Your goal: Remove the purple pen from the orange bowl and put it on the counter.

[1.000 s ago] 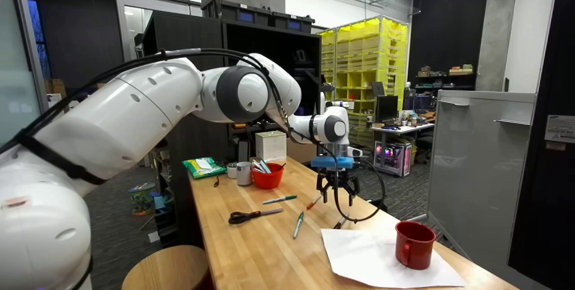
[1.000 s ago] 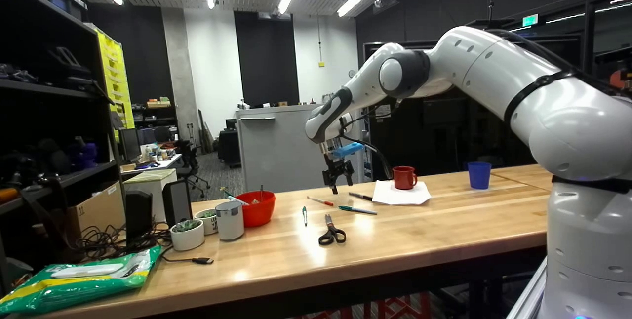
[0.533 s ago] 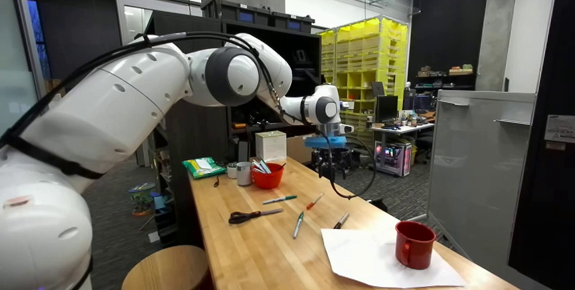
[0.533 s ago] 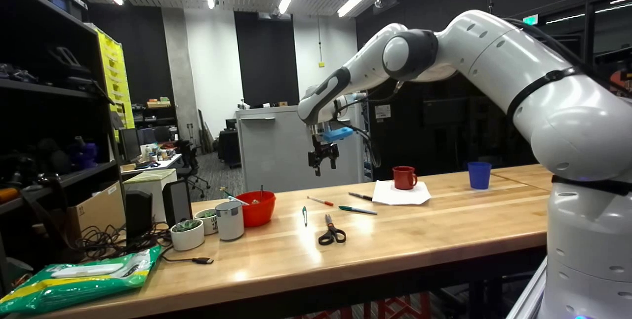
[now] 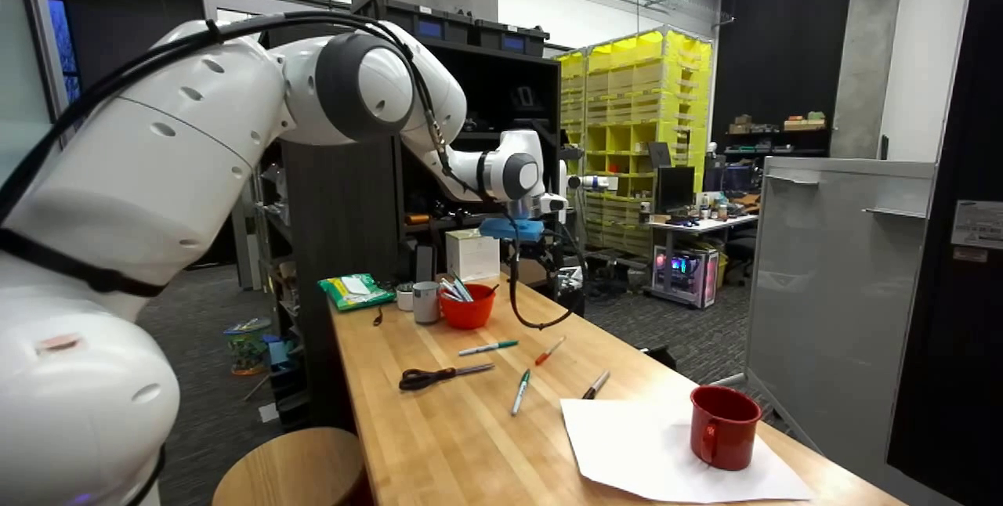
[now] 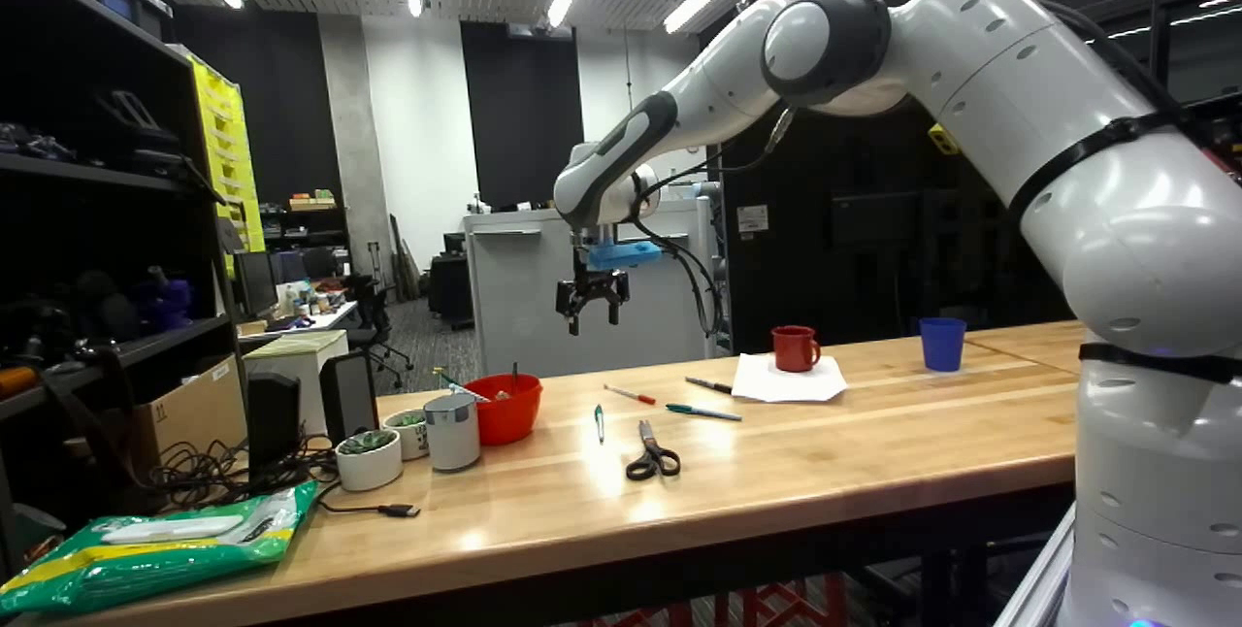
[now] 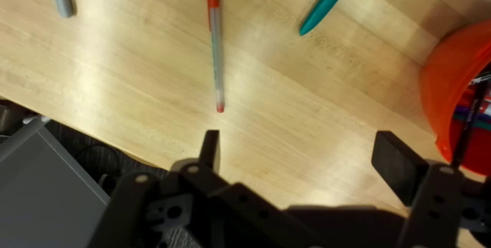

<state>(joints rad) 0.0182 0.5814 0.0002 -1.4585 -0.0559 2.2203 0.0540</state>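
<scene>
The orange bowl (image 5: 467,312) stands near the far end of the wooden counter (image 5: 462,443), with several pens in it; it also shows in an exterior view (image 6: 510,415) and at the right edge of the wrist view (image 7: 437,86). In the wrist view a dark pen (image 7: 468,125) leans against its rim. A purple-blue strip (image 7: 477,113) lies lower in the bowl, perhaps the purple pen; most of it is hidden. My gripper (image 6: 594,319) is open and empty, well above the counter and beside the bowl. Its fingers (image 7: 299,144) are wide apart with bare wood below.
Loose pens, including a red one (image 7: 215,48) and a green one (image 7: 326,4), and scissors (image 6: 652,457) lie on the counter. A grey canister (image 6: 452,433) stands against the bowl's side. A red mug (image 5: 725,428) stands on white paper (image 5: 627,451). A blue cup (image 6: 941,346) is farther off.
The arm has risen and carried the open gripper up and toward the bowl, away from the loose pens. The bowl and the things on the counter have not moved.
</scene>
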